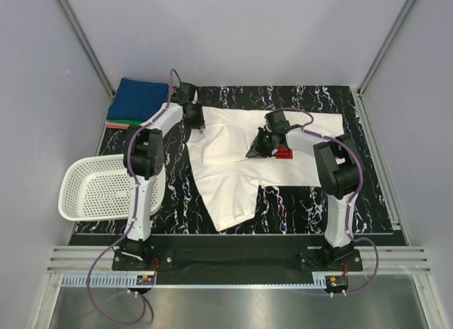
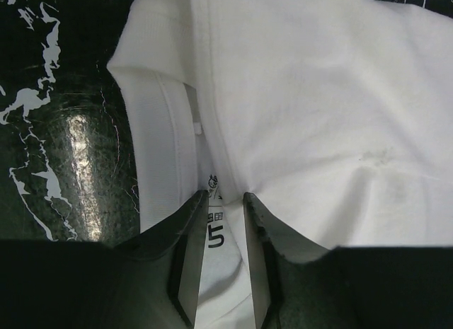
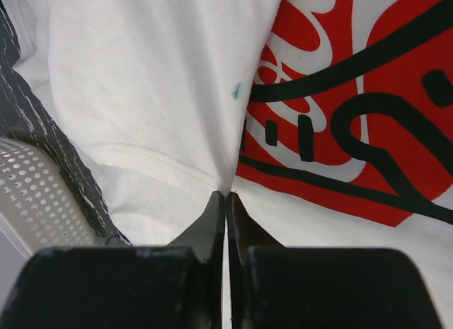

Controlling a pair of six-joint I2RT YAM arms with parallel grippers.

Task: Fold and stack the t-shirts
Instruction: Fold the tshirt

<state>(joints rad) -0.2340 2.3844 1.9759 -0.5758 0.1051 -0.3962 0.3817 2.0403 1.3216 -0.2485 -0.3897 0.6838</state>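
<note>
Folding is only part done on the white t-shirt (image 1: 226, 166), which lies rumpled on the dark marbled mat (image 1: 304, 201) beneath both grippers, not yet squared into a packet. The right gripper (image 3: 225, 196) has its fingers pressed together on a raised crease of white cloth, with the red print (image 3: 368, 95) just to its right. The left gripper (image 2: 225, 196) sits at the neckline, jaws partly apart astride the neck label (image 2: 214, 233); whether they hold cloth cannot be told. Neck at the left gripper and print by the right suggest the shirt's long axis runs across the table from one gripper to the other, collar pointing left, with a loose flap trailing back toward the arm bases. Beyond the left gripper, in the far left corner, a stack of folded shirts (image 1: 145, 95), blue over green and pink, looks finished. A white mesh basket (image 1: 85, 216) stands left of that arm. The white shirt is yet to be folded and stacked.
</note>
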